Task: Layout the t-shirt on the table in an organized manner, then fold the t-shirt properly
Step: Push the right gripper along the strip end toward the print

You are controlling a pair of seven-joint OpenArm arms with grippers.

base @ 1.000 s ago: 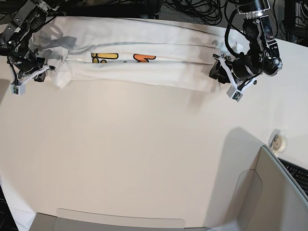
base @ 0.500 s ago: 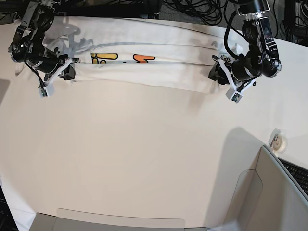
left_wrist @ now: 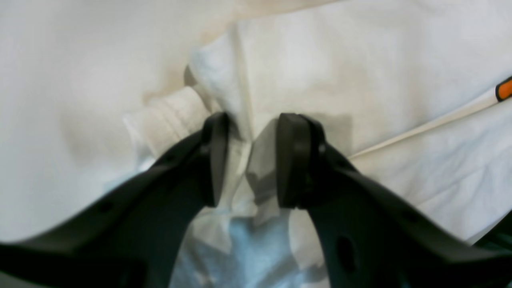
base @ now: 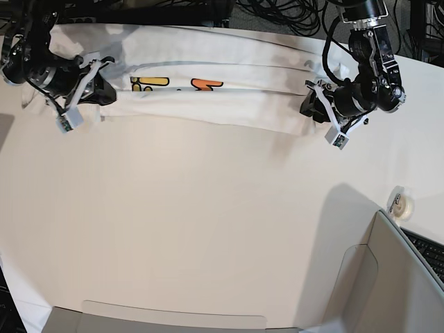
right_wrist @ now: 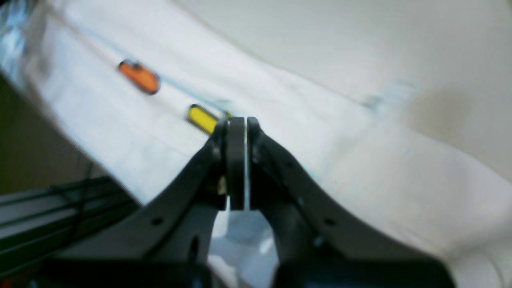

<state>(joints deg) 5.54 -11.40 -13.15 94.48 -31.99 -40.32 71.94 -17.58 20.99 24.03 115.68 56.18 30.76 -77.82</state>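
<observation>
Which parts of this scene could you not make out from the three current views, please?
- t-shirt: base view shows only slivers of print; folds cover the rest.
- right gripper: right wrist view is blurred; shut, but cloth between the tips is unclear.
- left gripper: left wrist view, its own fingers hide the cloth beneath.
- Keyboard: cut by base view's edge.

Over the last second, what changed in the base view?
The right hand, shut, swung from the table's edge inward along the t-shirt, rising above the cloth. The left hand stayed at the other end, jaws apart around cloth; the tape roll unmoved.
</observation>
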